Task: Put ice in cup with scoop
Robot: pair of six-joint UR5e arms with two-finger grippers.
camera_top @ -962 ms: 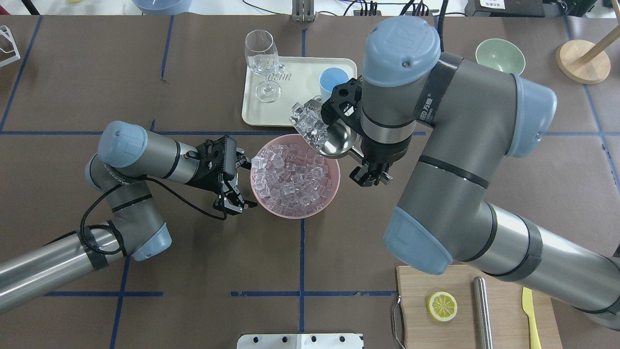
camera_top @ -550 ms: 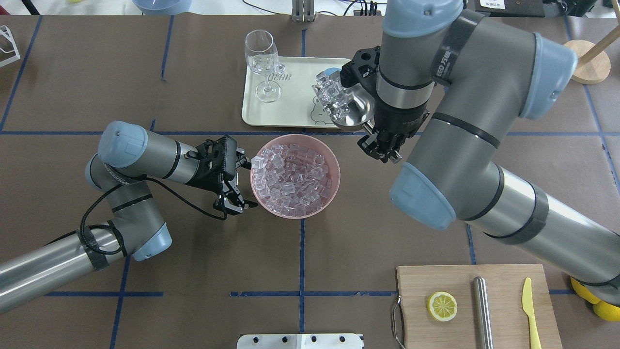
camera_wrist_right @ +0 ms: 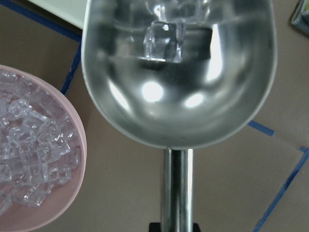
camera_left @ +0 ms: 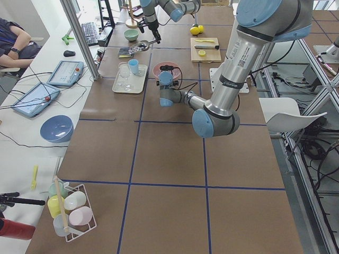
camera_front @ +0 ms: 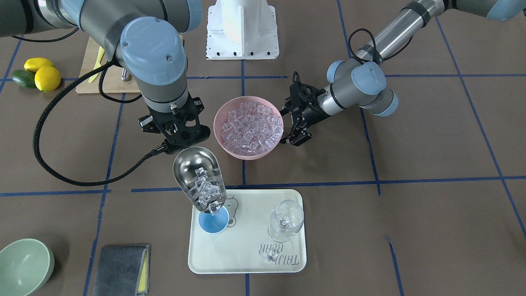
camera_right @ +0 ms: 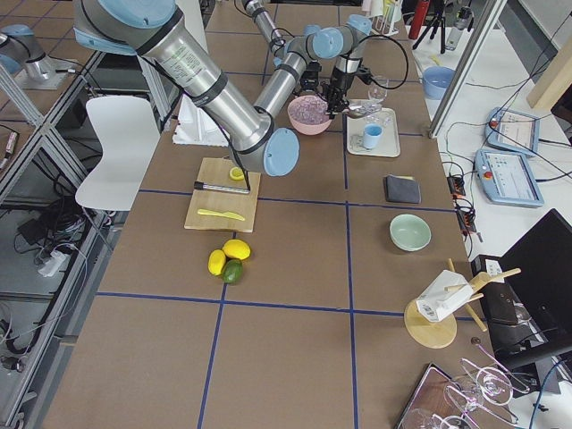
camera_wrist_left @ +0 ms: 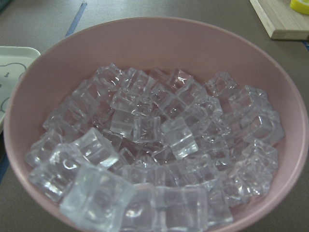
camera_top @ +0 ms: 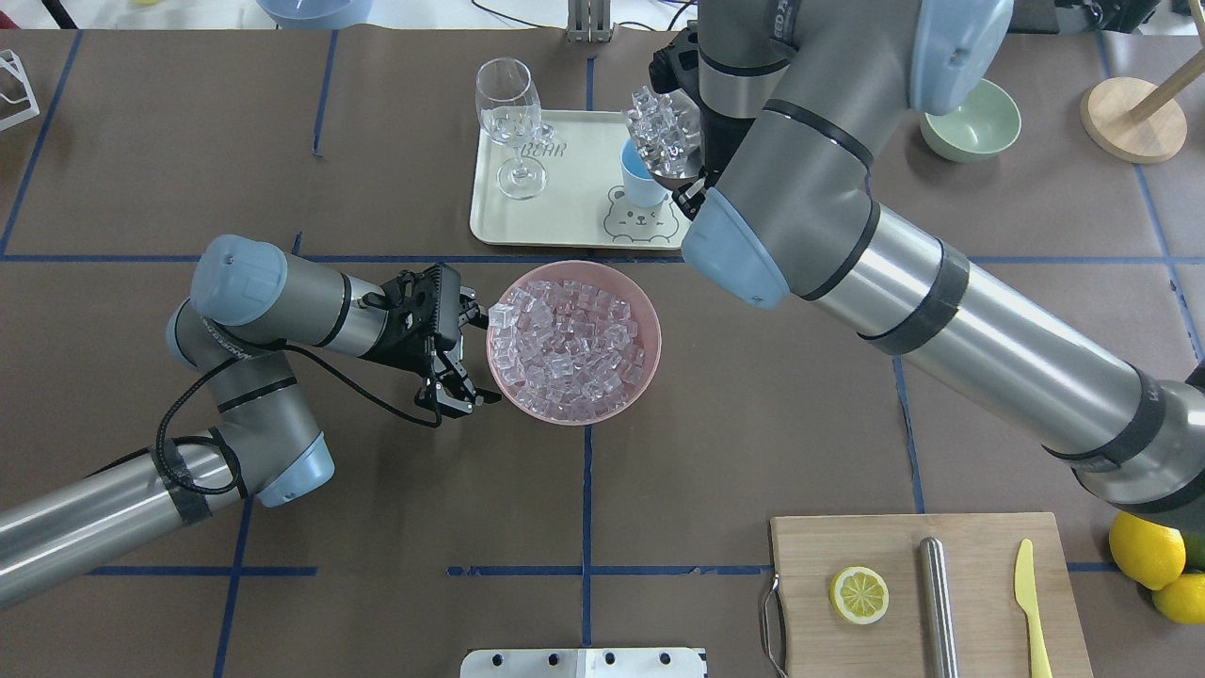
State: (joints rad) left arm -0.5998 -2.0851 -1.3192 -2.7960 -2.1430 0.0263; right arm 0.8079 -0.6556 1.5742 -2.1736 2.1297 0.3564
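My right gripper (camera_front: 183, 141) is shut on the handle of the steel scoop (camera_front: 196, 172). The scoop tilts mouth-down over the light blue cup (camera_front: 213, 222). Ice (camera_front: 204, 190) has slid to the scoop's lip, and one cube hangs just above the cup's opening. From overhead the cup (camera_top: 642, 181) stands on the cream tray (camera_top: 555, 207), partly under the scoop's ice (camera_top: 663, 134). A pink bowl (camera_top: 650, 331) heaped with ice (camera_wrist_left: 159, 145) sits mid-table. My left gripper (camera_top: 478, 359) is open, with its fingers spread along the bowl's left rim.
A stemmed glass (camera_front: 285, 220) and one loose cube (camera_front: 270, 256) are on the tray. A green bowl (camera_front: 22, 265) and grey cloth (camera_front: 121, 269) lie beyond the cup. Near my base is a cutting board (camera_top: 979, 621) with a lemon slice, steel cylinder and yellow knife. Lemons (camera_top: 1148, 556) lie beside it.
My right arm carried the loaded scoop from the pink bowl's rim forward to above the blue cup and tipped it mouth-down. The left arm has not moved.
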